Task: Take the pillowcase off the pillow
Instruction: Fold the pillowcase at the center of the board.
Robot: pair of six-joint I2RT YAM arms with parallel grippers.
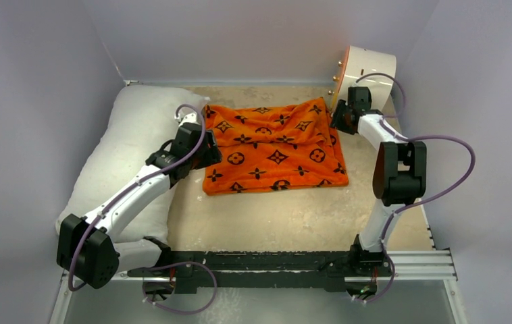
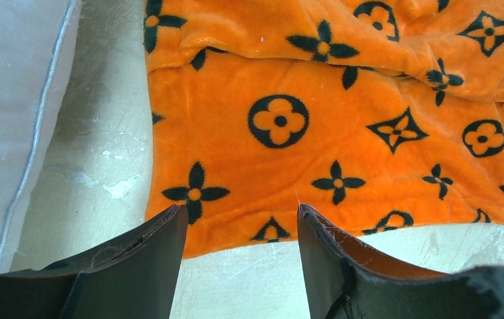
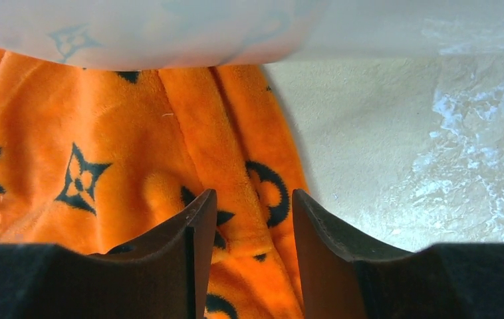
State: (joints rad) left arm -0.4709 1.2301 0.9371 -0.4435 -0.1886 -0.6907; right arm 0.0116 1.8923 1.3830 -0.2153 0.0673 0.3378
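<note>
The orange pillowcase [image 1: 273, 152] with black motifs lies flat on the table, apart from the pillow. The white pillow [image 1: 125, 148] lies bare along the left wall. My left gripper [image 1: 209, 152] hovers at the pillowcase's left edge. In the left wrist view it [image 2: 241, 209] is open and empty over the near hem of the pillowcase [image 2: 336, 133], with the pillow [image 2: 3, 119] at the left. My right gripper [image 1: 340, 120] is at the far right corner. In its wrist view it [image 3: 252, 194] stands partly open, straddling a ridge of the pillowcase [image 3: 103, 153]; contact is unclear.
A white cylinder with an orange face [image 1: 368, 67] stands at the back right, just behind my right gripper; its pale surface [image 3: 136, 26] fills the top of the right wrist view. Grey walls close in three sides. The arms' base rail [image 1: 273, 260] runs along the near edge.
</note>
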